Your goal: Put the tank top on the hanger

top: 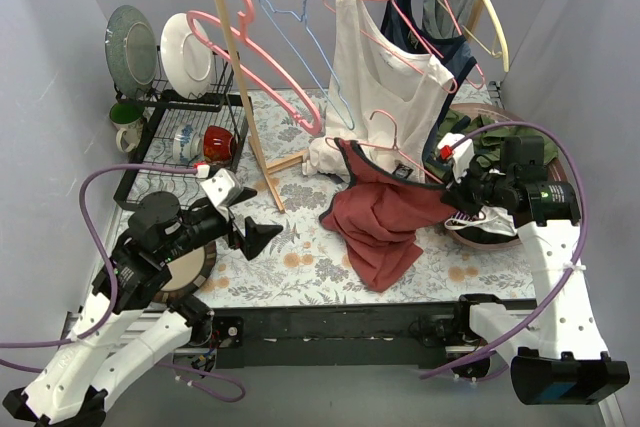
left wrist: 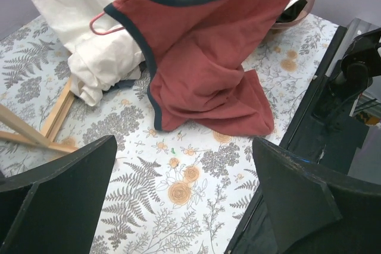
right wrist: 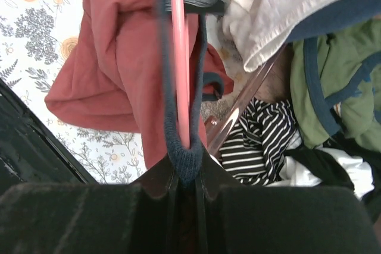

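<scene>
The right gripper (right wrist: 186, 172) is clamped on the navy trim of the tank top (top: 380, 222) and the wire of the hanger (right wrist: 177, 57) together, the cloth sagging onto the table (top: 290, 272). The left gripper (top: 262, 235) is open and empty, and the trim is already over the hanger's free shoulder.

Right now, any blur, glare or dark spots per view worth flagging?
Top external: even light, soft shadows, sharp, no glare. Left wrist: tank top crisp, left gripper reads dark and featureless. Right wrist: right gripper fills the bottom, underexposed and soft; hanger wire close to the lens and slightly blurred.
</scene>
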`<state>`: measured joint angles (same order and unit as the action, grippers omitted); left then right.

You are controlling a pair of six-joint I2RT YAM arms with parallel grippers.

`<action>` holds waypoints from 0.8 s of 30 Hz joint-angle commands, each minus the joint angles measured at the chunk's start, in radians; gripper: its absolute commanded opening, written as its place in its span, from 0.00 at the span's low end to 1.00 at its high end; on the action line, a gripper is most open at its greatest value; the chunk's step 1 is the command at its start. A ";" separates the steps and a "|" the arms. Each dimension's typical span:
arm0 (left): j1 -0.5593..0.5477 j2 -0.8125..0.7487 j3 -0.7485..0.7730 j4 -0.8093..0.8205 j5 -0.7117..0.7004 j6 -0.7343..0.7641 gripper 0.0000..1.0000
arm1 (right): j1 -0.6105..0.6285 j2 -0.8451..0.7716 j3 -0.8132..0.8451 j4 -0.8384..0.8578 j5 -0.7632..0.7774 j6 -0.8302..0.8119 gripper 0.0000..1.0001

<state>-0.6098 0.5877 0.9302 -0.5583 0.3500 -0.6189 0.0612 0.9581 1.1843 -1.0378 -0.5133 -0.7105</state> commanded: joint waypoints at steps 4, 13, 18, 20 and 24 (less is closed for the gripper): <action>-0.001 -0.032 -0.034 -0.031 -0.069 -0.004 0.98 | -0.043 -0.015 -0.008 0.065 -0.010 0.019 0.01; -0.001 -0.057 -0.108 -0.015 -0.083 -0.015 0.98 | -0.046 0.090 0.037 0.241 -0.151 0.247 0.01; -0.001 -0.084 -0.123 -0.005 -0.083 -0.039 0.98 | -0.044 0.169 0.147 0.338 -0.165 0.402 0.01; -0.001 -0.091 -0.122 -0.005 -0.091 -0.042 0.98 | -0.041 0.204 0.184 0.346 -0.177 0.428 0.01; -0.001 -0.089 -0.119 -0.002 -0.091 -0.056 0.98 | -0.015 0.252 0.291 0.377 -0.182 0.491 0.01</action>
<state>-0.6102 0.5014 0.8085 -0.5732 0.2726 -0.6567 0.0273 1.1915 1.3529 -0.7898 -0.6395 -0.3321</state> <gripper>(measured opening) 0.981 0.131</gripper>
